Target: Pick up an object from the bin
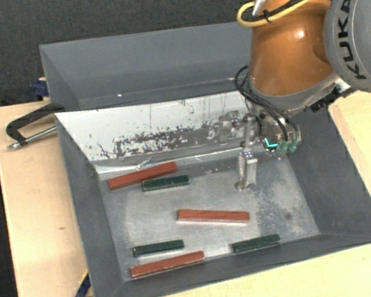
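Hovering over bare bin (149, 62) floor; gripper (245, 173) open or clenched, no telling. Best squared up across the narrow width of the slanted red bar (212, 217), then straight down.

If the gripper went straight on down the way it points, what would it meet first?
Probably the grey metal bin's bare floor; the gripper hangs beside the middle red-brown flat bar, though depth is unclear.

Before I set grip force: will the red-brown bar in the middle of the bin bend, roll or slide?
The red-brown bar probably stays stiff: its edges look straight. Its flat faces suggest it won't roll. On the smooth metal bin floor it may slide or pivot if pushed off-centre.
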`<control>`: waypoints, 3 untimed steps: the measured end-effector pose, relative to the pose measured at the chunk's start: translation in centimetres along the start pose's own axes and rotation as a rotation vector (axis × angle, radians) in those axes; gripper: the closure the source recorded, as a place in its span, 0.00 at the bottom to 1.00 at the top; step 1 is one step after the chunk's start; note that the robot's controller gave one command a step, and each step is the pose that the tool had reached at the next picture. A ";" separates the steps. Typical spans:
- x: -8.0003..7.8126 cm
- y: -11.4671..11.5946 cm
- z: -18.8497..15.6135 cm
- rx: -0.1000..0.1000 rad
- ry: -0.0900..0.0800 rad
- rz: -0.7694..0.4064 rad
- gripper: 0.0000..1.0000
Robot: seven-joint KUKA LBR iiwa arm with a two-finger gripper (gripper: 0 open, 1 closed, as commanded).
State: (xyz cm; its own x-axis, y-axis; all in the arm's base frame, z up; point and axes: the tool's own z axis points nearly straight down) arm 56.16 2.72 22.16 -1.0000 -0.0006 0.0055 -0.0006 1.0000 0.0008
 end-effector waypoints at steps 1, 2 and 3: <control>-0.1 0.0 -0.4 -0.001 -0.008 0.001 0.00; -0.2 0.3 5.1 0.000 -0.013 -0.042 0.00; 0.6 2.4 11.0 0.000 -0.010 -0.023 0.00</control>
State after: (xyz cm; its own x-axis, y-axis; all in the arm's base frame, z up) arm 55.46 5.11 11.14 -0.9997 -0.0233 -0.0049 -0.0233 0.9997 0.0011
